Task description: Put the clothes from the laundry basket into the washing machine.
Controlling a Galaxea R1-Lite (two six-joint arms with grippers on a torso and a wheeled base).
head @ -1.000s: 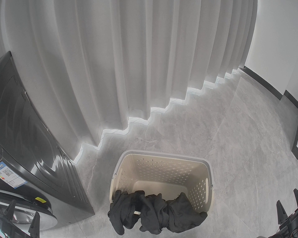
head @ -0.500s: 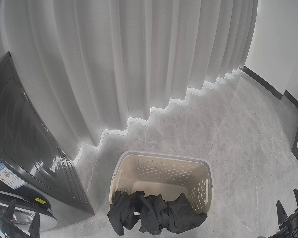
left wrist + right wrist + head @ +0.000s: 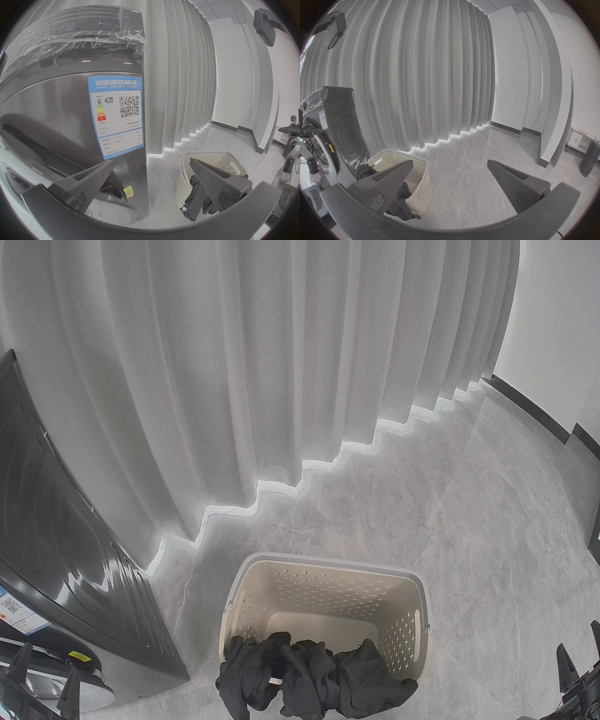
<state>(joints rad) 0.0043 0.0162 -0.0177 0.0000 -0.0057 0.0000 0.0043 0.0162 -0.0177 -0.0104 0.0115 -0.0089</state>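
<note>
Both arms hang low and hold nothing, so the task looks to be at its opening step, the approach to a first grasp. The left end effector (image 3: pixel 150 161) has its fingers spread wide with only air between them, and the right end effector (image 3: pixel 448 162) is spread and empty too.

The basket (image 3: pixel 331 559) stands on the floor (image 3: pixel 475 502) between the two end effectors and a little ahead of them. The clothes (image 3: pixel 312 674), a black bundle, are draped over its near rim, partly inside and partly hanging outside. The washer (image 3: pixel 56 552) stands just in front of the left end effector, beside the basket. I cannot tell whether its door (image 3: pixel 103 203) is open.

As I judge it, the next move calls for lowering one end effector onto the bundle at the rim and pinching a thick fold. Lifting it clear of the basket wall comes before any swing toward the washer, whose door must be open first.
</note>
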